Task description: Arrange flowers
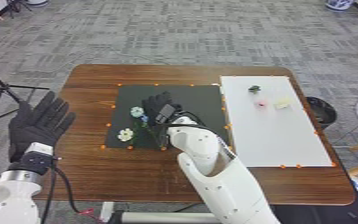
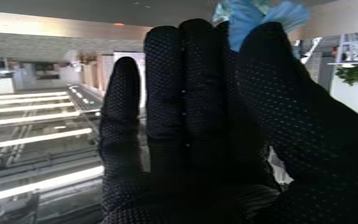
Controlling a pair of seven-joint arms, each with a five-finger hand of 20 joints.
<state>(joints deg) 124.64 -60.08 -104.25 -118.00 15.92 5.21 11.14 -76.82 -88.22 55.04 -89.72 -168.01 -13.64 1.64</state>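
Right hand (image 1: 158,106) over black mat (image 1: 189,95), fingers near straight, thumb by them, blue flower (image 2: 286,16) at the thumb tip, can't tell if gripped. White flower (image 1: 126,134) lies on mat, pink flower (image 1: 262,104) on white board (image 1: 278,137). Left hand (image 1: 40,125) open, empty, left side.

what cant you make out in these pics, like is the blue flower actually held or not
- Grip on the blue flower, right wrist view: hidden by the right hand, so I can't tell if it's held.
- Flower's outer petals, right wrist view: cut off by the top edge.
- Pink piece and yellow piece, head view: too small to show petals.
- White flower's stem, head view: lost against the dark mat.
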